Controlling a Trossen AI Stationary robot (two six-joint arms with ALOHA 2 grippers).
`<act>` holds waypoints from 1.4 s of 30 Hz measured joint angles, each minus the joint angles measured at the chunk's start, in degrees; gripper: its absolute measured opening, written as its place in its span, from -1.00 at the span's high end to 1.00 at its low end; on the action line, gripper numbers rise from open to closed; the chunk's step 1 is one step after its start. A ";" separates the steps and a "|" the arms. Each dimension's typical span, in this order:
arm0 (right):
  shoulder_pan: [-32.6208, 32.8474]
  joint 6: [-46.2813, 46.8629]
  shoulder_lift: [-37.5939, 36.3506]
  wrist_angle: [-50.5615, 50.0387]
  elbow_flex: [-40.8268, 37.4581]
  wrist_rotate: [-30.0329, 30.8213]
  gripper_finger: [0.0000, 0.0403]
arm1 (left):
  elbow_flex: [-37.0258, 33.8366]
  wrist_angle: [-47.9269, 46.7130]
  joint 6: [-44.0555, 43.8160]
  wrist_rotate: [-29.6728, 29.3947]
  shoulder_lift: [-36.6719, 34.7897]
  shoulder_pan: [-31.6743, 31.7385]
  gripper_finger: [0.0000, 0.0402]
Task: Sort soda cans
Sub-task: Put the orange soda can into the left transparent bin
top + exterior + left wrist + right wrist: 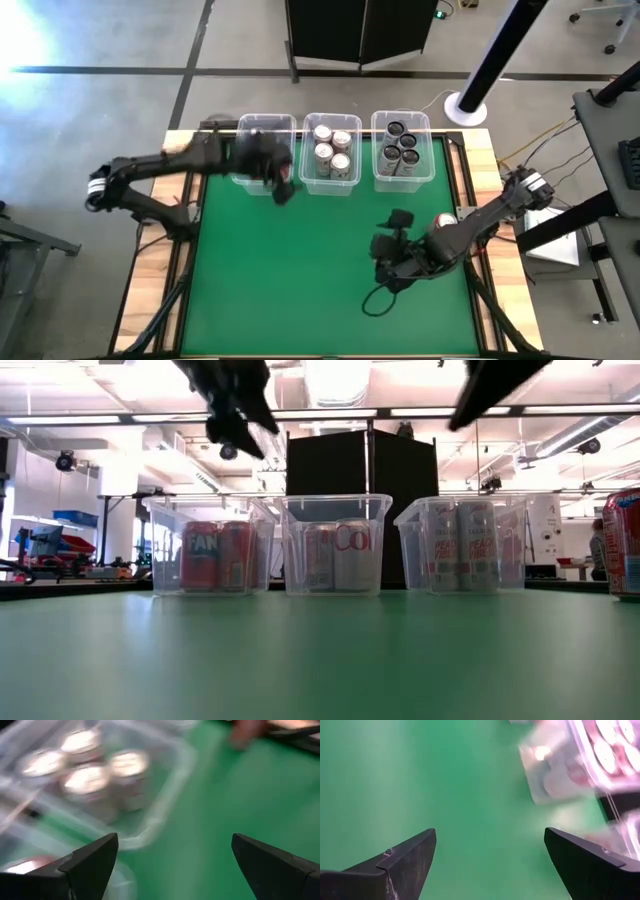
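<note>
Three clear bins stand in a row at the table's far side. The left bin (pixel 262 150) holds red soda cans (pixel 215 556), the middle bin (pixel 332 152) silver cans (pixel 87 777), and the right bin (pixel 402 150) dark-topped cans (pixel 400 142). One red can (pixel 446 220) stands upright on the green mat near the right edge, also seen in the low view (pixel 625 540). My left gripper (pixel 284 188) hangs open above the mat by the left bin's near right corner, its fingers (pixel 92 862) with nothing between them. My right gripper (pixel 386 262) is open over the mat's right half (pixel 490 835), holding nothing.
The green mat (pixel 300 280) spreads out in front of the bins toward the near edge. Wooden table borders run along both sides (pixel 150 270). A black cable hangs in a loop from my right arm above the mat.
</note>
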 joint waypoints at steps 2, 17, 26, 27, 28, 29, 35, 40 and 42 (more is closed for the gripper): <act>0.74 4.22 -1.59 -4.19 -0.12 -0.34 -0.83 | -4.94 6.43 -1.85 -1.15 -2.45 -6.14 -0.87; 1.65 23.31 -15.50 -32.75 -0.57 -11.28 -0.83 | -32.24 61.85 -0.16 -28.09 -4.13 -42.36 -0.87; -0.32 28.87 -23.26 -32.87 -8.41 -20.37 -0.83 | -33.36 61.61 -1.22 -28.32 -1.82 -42.38 -0.87; -1.46 28.87 -24.43 -32.83 -10.07 -21.47 -0.83 | -33.36 61.62 -0.99 -28.31 -1.42 -42.39 -0.87; -2.93 28.41 -25.63 -32.95 -11.76 -22.60 -0.83 | -33.36 61.60 -0.80 -28.32 -1.10 -42.35 -0.87; -4.41 27.56 -26.81 -33.04 -13.49 -23.47 -0.83 | -33.36 61.50 -0.53 -28.30 -0.96 -42.28 -0.87; -14.07 21.33 -31.05 -32.94 -19.77 -26.80 -0.83 | -32.74 61.55 0.55 -28.32 -0.80 -42.26 -0.87; -22.99 16.21 -32.58 -32.58 -21.92 -30.68 -0.83 | -31.41 61.64 2.76 -28.30 -0.80 -42.24 -0.87; -25.42 14.08 -32.67 -32.33 -22.61 -31.40 -0.83 | -31.02 61.68 2.97 -28.30 -0.80 -42.24 -0.87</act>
